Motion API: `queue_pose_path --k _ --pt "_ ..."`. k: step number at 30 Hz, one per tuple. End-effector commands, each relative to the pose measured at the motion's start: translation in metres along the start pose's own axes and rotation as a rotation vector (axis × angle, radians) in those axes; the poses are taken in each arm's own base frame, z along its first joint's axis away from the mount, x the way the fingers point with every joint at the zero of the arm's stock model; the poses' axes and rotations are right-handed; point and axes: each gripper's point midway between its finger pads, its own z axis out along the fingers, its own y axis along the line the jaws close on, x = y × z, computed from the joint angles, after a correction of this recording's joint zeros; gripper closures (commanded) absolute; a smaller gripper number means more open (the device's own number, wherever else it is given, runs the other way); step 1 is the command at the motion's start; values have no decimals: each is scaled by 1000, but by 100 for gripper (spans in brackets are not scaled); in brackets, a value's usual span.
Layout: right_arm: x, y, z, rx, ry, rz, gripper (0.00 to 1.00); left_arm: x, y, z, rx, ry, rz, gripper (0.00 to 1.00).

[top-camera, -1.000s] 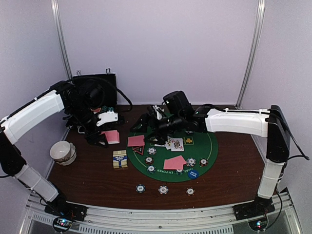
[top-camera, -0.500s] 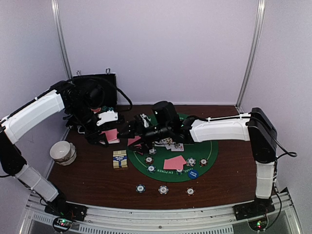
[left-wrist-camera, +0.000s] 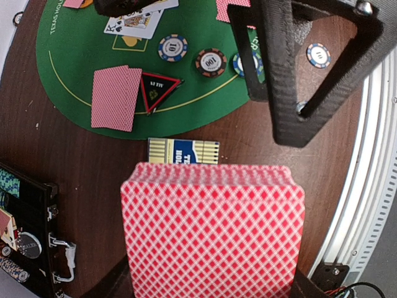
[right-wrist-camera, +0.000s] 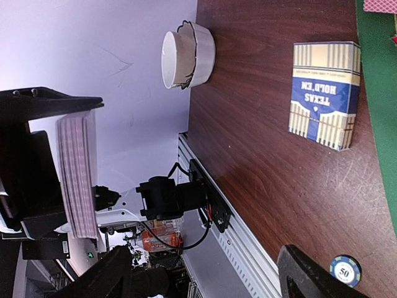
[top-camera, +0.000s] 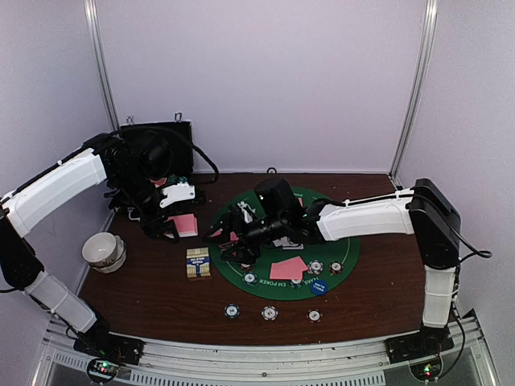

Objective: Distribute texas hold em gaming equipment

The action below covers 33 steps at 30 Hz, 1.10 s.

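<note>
My left gripper [left-wrist-camera: 211, 282] is shut on a deck of pink-red-backed playing cards [left-wrist-camera: 213, 230], held above the table's left side [top-camera: 185, 224]; the deck hides the jaws. My right gripper [top-camera: 228, 238] reaches left over the green mat [top-camera: 338, 237], open and empty, its fingertips [right-wrist-camera: 304, 276] wide apart. In the right wrist view the held deck [right-wrist-camera: 77, 174] shows edge-on. Face-down cards [left-wrist-camera: 116, 97], a red-black triangle marker [left-wrist-camera: 158, 90] and striped chips [left-wrist-camera: 173, 48] lie on the mat. Three chips [top-camera: 269, 312] sit near the front edge, and a blue disc [top-camera: 319, 285] sits on the mat.
A blue and yellow card box [top-camera: 198, 262] lies left of the mat. A white bowl [top-camera: 105, 250] stands at the far left. The open black case [top-camera: 157, 141] is at the back left. The metal rail [top-camera: 241, 354] runs along the front.
The right arm has swung left across the mat toward the held deck, then dropped slightly, its jaws narrowing a little. The left arm and deck have stayed still.
</note>
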Motion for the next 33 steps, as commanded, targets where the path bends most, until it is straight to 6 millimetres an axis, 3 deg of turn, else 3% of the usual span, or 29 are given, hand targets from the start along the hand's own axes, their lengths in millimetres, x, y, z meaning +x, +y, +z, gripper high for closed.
queue_pose_path --k 1,9,17,33 --pt "-5 33 -25 -59 -44 -62 16 -16 7 -12 -38 -68 17 100" --pt "-11 65 -28 -153 -69 -85 19 -17 6 -13 -38 -74 17 100" --pt "-13 82 7 -211 -16 -91 25 -17 4 -15 -32 -81 14 100" --pt "-27 91 40 -288 -6 -61 30 -19 -1 -18 -17 -97 16 100"
